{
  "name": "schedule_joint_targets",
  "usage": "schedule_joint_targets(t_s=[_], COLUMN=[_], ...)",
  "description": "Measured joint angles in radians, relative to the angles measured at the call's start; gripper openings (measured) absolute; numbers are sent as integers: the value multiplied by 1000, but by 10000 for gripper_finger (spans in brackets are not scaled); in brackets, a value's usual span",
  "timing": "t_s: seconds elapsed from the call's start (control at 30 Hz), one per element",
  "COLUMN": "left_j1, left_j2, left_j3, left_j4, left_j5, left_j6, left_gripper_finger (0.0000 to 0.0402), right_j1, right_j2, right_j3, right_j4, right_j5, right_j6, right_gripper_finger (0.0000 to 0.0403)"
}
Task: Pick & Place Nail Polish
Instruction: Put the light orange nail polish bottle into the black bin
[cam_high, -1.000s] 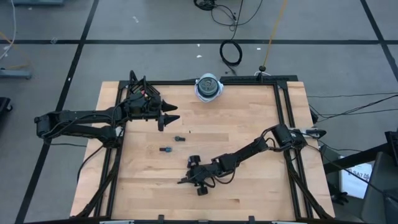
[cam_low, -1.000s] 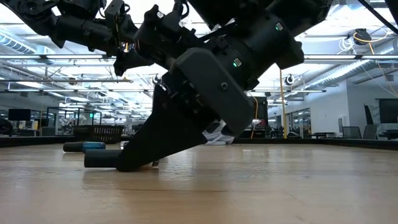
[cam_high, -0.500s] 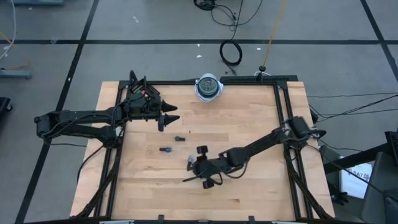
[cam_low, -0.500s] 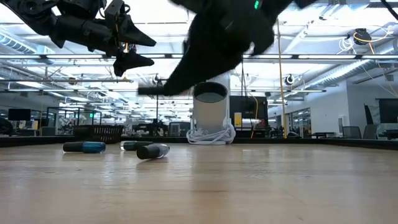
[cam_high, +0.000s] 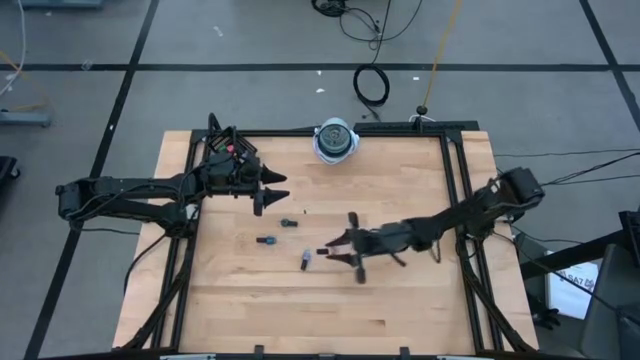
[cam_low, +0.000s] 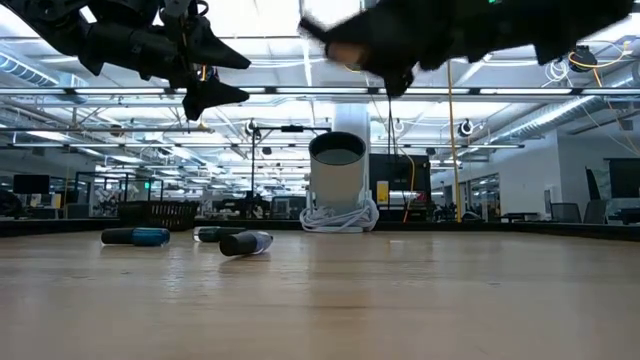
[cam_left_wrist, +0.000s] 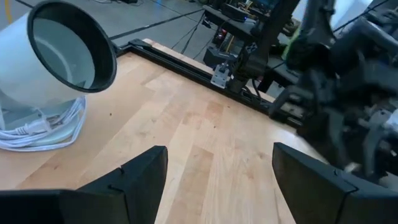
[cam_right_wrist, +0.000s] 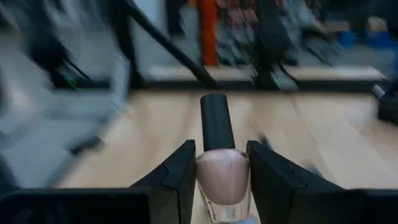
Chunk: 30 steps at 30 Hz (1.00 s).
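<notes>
Gripping a pale pink nail polish bottle in the right claw, cap pointing forward along the fingers, above mid-tabletop; keeping the left claw wide, hovering near the white cup

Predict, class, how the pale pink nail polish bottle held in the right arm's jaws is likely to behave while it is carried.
The pink bottle looks rigid, so it probably won't bend between the jaws of the right gripper. Its surface looks smooth and glossy, so it may slip if the grip loosens. It sits narrow between the jaws with its dark cap jutting forward, so it could pivot.
</notes>
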Motion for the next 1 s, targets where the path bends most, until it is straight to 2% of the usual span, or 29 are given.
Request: schedule_joint_targets(t_s=[0.17,0.33,0.43,0.6,0.7,0.8,1.0], left_j1=[0,0,0,0,-1,-1,0], left_j2=[0,0,0,0,0,0,0], left_j3=[0,0,0,0,0,0,0], left_j4=[4,7,7,4,4,3,4], left_j5=[0,-1,-1,-1,0,-1,-1], left_j6=[19,25,25,15,11,11,16], left_gripper_finger=[278,278,278,278,278,278,278], right_j1=[11,42,65,101,135,168,202], right_j2=[-62,-122,-127,-128,-127,-128,-127], right_j3=[-129,-145,-145,-145,-145,-145,-145], right_j4=[224,267,338,528,613,678,763], right_j5=[-47,-81,-155,-367,-435,-468,-463], right_j6=[13,28,36,54,55,49,25], right_gripper_finger=[110,110,110,110,110,110,110])
